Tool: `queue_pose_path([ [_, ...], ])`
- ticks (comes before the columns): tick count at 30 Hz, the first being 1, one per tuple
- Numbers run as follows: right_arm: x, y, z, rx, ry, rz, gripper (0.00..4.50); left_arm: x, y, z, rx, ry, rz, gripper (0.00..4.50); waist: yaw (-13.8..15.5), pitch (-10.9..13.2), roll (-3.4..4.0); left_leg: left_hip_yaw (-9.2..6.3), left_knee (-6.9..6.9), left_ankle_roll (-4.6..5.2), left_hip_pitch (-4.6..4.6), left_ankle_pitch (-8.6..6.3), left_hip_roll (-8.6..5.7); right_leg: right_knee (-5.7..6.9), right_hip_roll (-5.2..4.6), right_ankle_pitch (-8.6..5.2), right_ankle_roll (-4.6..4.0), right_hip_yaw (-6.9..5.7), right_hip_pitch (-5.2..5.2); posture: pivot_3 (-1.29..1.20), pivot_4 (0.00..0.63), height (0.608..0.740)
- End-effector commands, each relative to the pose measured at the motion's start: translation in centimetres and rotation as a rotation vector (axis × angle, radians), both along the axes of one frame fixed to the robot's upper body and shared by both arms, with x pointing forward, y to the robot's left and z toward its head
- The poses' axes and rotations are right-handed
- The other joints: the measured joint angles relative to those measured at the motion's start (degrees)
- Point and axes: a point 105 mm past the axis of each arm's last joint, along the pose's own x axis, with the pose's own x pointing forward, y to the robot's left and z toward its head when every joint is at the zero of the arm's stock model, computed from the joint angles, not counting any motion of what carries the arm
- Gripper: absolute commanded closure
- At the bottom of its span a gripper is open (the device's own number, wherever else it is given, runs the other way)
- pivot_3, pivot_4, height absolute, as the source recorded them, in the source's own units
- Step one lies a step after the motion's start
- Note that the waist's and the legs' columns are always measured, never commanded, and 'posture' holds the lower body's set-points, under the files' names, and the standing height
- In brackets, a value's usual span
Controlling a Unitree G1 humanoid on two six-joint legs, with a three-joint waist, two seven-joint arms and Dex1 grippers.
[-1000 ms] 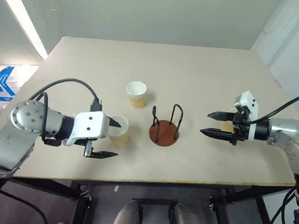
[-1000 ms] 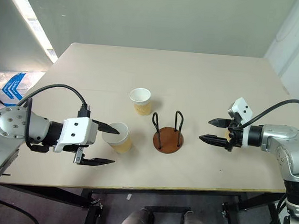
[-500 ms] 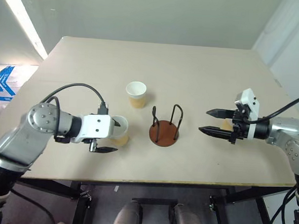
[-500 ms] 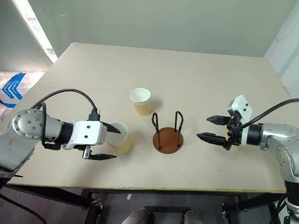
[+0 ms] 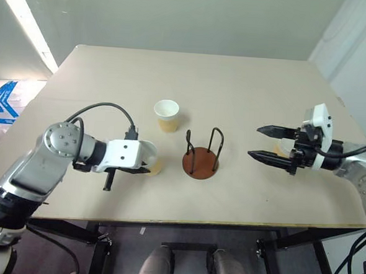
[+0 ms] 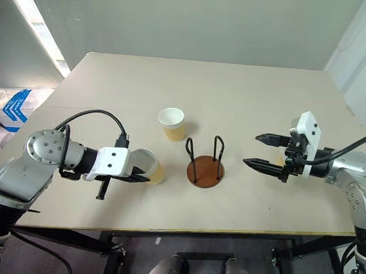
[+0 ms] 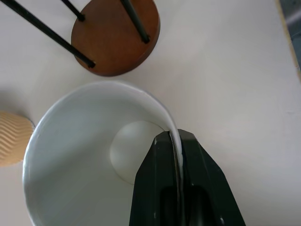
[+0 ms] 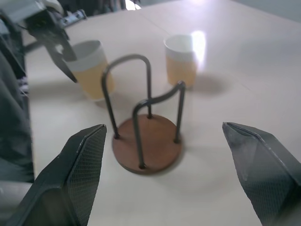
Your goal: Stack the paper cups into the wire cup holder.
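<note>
Left gripper (image 6: 140, 171) was pinched tight on the near paper cup (image 6: 149, 167) wall, cup upright, mouth up; right gripper (image 6: 261, 151) gaped wide, holding nothing.

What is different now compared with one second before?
The left gripper has closed on the rim of the near paper cup, pinching its wall. The right gripper rose slightly, open. The far cup and the wire cup holder stayed in place.

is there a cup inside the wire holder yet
No, the wire cup holder stands empty, its bare brown base showing between the loops, while the left gripper pinches one paper cup's rim beside it.
</note>
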Motion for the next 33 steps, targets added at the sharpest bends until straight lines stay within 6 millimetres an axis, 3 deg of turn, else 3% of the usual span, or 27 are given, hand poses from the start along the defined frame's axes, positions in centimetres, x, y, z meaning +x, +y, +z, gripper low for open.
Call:
queue_pose_path([
  [1, -1.0, 0.1, 1.8, 0.018, -0.071, 0.038, 0.31, 0.1, 0.4, 2.3, -0.025, -0.027, -0.003, 4.45, -0.02, 0.00, 0.00, 0.00, 0.00, 0.00, 0.01, 0.00, 0.00, 0.02, 0.00, 0.00, 0.00, 0.00, 0.00, 0.00, 0.150, 0.740],
  [8, -1.6, 0.5, 1.8, 0.015, -0.059, 0.052, 0.31, 0.0, -2.3, 9.0, -0.271, -0.029, -0.077, 4.45, 0.21, 0.00, -0.01, 0.01, 0.11, 0.05, -0.04, 0.02, -0.03, 0.00, -0.03, 0.00, 0.00, -0.02, 0.05, 0.00, 0.150, 0.740],
  [10, -2.1, 0.5, 1.6, 0.023, -0.027, 0.066, 0.31, -0.2, -3.7, 11.7, -0.344, -0.014, -0.142, 4.45, 0.26, 0.00, -0.01, 0.01, 0.11, 0.07, -0.02, 0.01, -0.05, -0.04, -0.04, 0.00, 0.01, -0.01, 0.08, 0.00, 0.150, 0.740],
  [12, -2.5, 0.6, 1.3, 0.025, -0.009, 0.070, 0.31, -0.2, -4.2, 12.8, -0.360, -0.001, -0.178, 4.45, 0.36, 0.01, -0.04, -0.01, 0.11, 0.10, -0.05, 0.03, -0.03, -0.07, -0.04, 0.02, 0.04, -0.06, 0.09, 0.00, 0.150, 0.740],
  [20, -3.4, 1.0, 0.7, 0.039, 0.001, 0.041, 0.31, 1.2, -6.2, 14.3, -0.347, 0.014, -0.298, 4.45, 0.29, 0.00, -0.01, 0.00, 0.13, 0.18, -0.02, 0.04, -0.02, -0.15, -0.03, 0.09, 0.28, -0.03, 0.17, 0.00, 0.150, 0.740],
  [33, -5.2, 0.2, 0.3, 0.056, -0.009, -0.086, 0.31, 3.9, -10.8, 12.3, -0.279, 0.040, -0.462, 4.45, 0.80, 0.01, -0.02, 0.03, 0.30, 0.47, -0.12, -0.02, -0.14, -0.41, -0.14, 0.37, 1.16, 0.02, 0.37, 0.00, 0.150, 0.740],
])
